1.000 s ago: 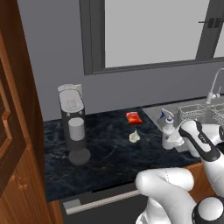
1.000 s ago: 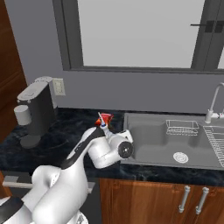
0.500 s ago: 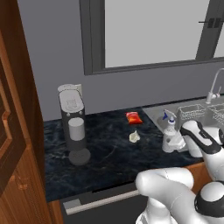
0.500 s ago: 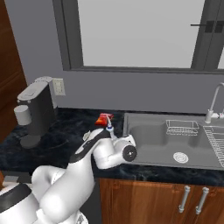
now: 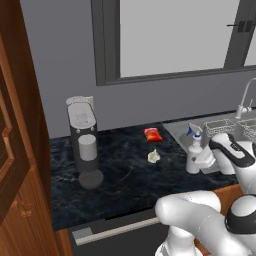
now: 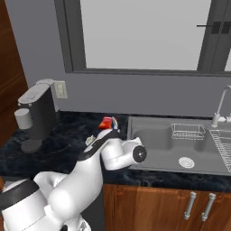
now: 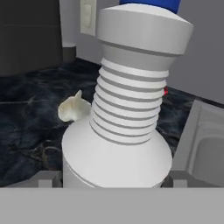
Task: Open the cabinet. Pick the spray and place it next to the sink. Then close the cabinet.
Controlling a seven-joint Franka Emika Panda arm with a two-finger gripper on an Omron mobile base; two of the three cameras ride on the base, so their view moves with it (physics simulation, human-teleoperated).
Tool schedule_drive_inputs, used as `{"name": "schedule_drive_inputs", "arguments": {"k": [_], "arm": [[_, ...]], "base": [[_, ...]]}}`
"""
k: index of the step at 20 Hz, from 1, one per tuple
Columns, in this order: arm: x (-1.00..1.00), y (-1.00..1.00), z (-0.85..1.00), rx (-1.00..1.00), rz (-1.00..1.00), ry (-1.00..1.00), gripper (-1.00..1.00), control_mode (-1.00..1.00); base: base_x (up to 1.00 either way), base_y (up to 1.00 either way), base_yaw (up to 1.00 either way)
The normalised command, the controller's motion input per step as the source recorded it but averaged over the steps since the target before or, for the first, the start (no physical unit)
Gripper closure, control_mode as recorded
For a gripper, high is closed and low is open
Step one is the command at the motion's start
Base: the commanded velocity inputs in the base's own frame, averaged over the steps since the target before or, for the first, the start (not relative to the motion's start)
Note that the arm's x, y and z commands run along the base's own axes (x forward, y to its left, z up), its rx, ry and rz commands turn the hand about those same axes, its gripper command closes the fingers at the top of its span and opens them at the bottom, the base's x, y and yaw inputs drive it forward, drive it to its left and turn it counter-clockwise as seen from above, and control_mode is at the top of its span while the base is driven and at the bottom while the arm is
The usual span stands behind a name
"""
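- The spray (image 5: 194, 156) stands upright on the dark counter (image 5: 120, 175), just left of the sink (image 6: 180, 144), with the cabinet (image 5: 15, 150) door open at the far left.
- The gripper (image 5: 206, 159) is at the bottle, jaws spread wide to either side of its base; I judge it released, not clamped.
- Risk: pulling back crooked could clip the ribbed neck (image 7: 129, 105) and topple the bottle into the sink.
- A garlic (image 5: 153, 156) and a red packet (image 5: 152, 134) lie to the left, clear of it.

Both base cams look fwd/down from behind, sharing counter (image 5: 125, 175) & sink (image 6: 180, 144); hand cam v. close on spray (image 7: 127, 113).
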Motion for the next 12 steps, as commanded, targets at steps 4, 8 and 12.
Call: {"name": "schedule_drive_inputs", "arguments": {"k": [4,8,12], "arm": [[-0.03,0.0,0.32,0.0,0.01,0.09,-1.0,-1.0],[-0.2,0.0,0.53,0.0,0.0,0.11,-1.0,-1.0],[-0.28,0.0,0.63,0.0,0.0,0.05,-1.0,-1.0]], "base": [[0.0,0.0,0.0],[0.0,0.0,0.0],[0.0,0.0,0.0]]}}
